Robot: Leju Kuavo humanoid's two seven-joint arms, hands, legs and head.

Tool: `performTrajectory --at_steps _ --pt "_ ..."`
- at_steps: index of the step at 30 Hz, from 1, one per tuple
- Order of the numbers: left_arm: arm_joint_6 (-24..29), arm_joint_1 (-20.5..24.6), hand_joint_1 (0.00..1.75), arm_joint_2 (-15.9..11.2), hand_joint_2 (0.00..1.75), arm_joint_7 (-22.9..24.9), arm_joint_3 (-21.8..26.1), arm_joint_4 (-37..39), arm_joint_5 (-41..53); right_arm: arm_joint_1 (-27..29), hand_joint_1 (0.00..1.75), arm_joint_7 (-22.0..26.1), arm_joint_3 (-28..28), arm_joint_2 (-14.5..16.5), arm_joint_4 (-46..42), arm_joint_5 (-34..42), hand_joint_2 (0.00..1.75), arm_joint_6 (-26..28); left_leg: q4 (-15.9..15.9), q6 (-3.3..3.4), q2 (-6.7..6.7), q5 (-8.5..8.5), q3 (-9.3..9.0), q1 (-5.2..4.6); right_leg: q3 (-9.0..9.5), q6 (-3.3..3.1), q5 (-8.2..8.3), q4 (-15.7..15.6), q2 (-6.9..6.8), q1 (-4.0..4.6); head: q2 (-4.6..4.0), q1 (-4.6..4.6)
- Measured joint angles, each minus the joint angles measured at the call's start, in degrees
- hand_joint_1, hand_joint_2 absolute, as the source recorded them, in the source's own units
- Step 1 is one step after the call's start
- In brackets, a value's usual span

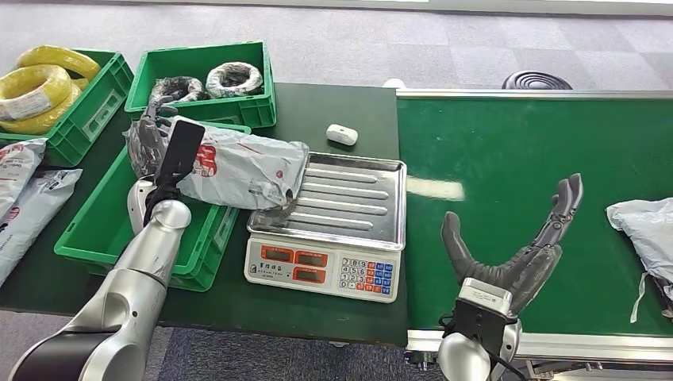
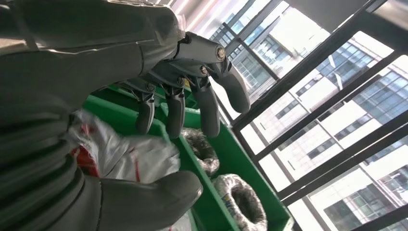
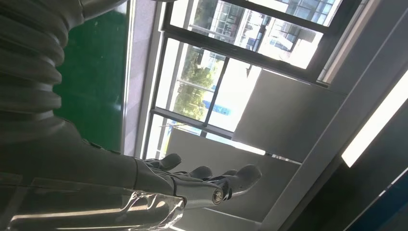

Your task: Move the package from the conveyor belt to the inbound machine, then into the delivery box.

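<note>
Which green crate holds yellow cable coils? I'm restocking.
The far-left green crate, holding yellow coils; the neighbouring crate holds grey coils instead.

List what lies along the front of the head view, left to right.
Grey bags → green bin → left hand beside the package → scale → right hand → package on the belt.

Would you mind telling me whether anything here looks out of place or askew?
Yes: the grey package beside the left hand lies askew, one end on the scale's tray, the other over the green bin.
</note>
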State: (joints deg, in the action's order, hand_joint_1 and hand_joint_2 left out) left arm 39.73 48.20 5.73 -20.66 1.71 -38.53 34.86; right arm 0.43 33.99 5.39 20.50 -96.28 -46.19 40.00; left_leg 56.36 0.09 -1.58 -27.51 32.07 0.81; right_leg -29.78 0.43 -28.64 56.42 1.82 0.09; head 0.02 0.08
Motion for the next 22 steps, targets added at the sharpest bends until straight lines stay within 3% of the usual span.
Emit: performTrajectory --at_steps 9,22 --pt "0.0 -1.3 0.00 0.0 1.75 -0.9 5.8 7.9 1.3 -0.1 0.00 -0.1 0.3 0.0 0.0 -0.1 1.75 0.0 0.0 0.00 -0.01 0.00 0.00 0.00 0.01 0.00 0.00 0.0 -0.02 -0.01 -0.01 0.02" --pt "0.1 -0.7 0.00 0.9 1.75 -4.0 11.0 9.6 3.4 -1.0 0.00 0.1 0.4 0.0 0.6 0.1 1.75 0.0 0.0 -0.01 -0.02 0.00 -0.23 -0.02 0.25 0.00 0.00 0.0 -0.02 -0.01 0.00 0.01"
